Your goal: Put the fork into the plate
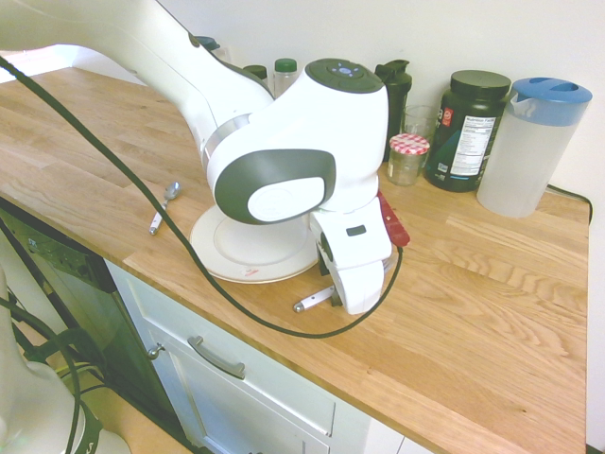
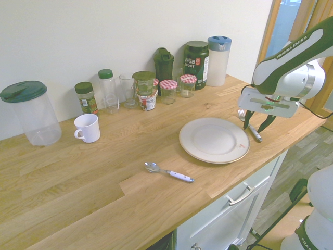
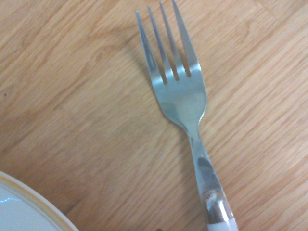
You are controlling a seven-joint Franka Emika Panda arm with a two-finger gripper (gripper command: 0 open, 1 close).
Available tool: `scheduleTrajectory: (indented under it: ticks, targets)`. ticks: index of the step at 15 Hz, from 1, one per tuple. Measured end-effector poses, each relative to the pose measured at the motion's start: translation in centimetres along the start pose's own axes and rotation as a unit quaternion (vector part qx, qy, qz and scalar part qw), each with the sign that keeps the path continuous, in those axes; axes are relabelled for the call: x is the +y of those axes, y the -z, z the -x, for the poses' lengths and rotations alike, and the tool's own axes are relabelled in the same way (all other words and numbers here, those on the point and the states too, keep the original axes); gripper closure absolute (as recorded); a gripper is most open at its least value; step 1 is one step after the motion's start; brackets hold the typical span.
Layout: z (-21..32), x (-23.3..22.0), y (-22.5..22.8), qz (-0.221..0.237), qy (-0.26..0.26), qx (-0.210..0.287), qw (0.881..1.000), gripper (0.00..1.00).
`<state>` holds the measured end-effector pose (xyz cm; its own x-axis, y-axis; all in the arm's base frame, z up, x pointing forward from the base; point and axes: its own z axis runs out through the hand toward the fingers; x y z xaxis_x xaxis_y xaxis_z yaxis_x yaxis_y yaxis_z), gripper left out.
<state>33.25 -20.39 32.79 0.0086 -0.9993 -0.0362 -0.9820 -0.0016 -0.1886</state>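
Note:
The fork (image 2: 251,127) lies flat on the wooden counter just right of the plate (image 2: 214,139), tines toward the wall. My gripper (image 2: 258,125) is lowered over its white handle, a dark finger (image 2: 249,120) standing on each side with a gap between them, so it is open around the handle. In the wrist view the silver tines and neck of the fork (image 3: 185,101) fill the middle, and the plate rim (image 3: 29,204) shows in a corner. From the first exterior view the fork's handle (image 1: 312,301) pokes out on one side of the hand and its tines on the other, beside the plate (image 1: 248,253).
A white-handled spoon (image 2: 169,172) lies left of the plate near the counter's front edge. A white mug (image 2: 87,127), jars, bottles and a green tub (image 2: 195,64) line the back wall, with clear pitchers (image 2: 217,60) at both ends. The counter edge runs close beside the fork.

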Motion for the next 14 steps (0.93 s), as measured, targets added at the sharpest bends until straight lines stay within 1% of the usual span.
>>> scheduleTrajectory:
  ticks: [14]
  targets:
    - [0.69, -0.49, -0.23, 0.011, -0.001, 0.01, 1.0, 1.0]
